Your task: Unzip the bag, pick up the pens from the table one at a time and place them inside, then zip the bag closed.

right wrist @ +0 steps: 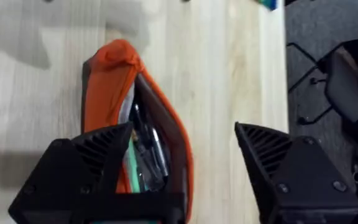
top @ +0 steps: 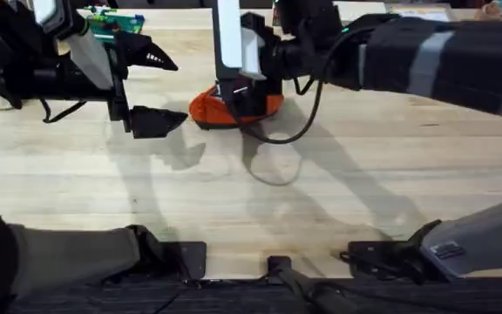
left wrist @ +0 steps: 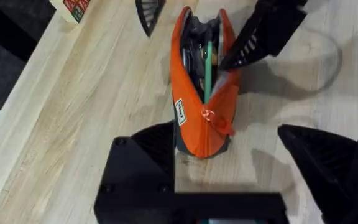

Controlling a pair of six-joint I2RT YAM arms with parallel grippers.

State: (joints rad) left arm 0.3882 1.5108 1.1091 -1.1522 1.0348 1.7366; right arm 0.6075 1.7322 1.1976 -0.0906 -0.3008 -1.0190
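Bag unzipped on tabletop with green pen inside, both claws spread wide and empty, right claw over its mouth; next, probably pinch the zipper pull, steadying the far end.

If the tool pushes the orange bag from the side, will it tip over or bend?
The bag looks like soft fabric, so it would probably bend before sliding. It stands narrow on its dark underside, mouth open, so it may tip. The pens inside could add some weight.
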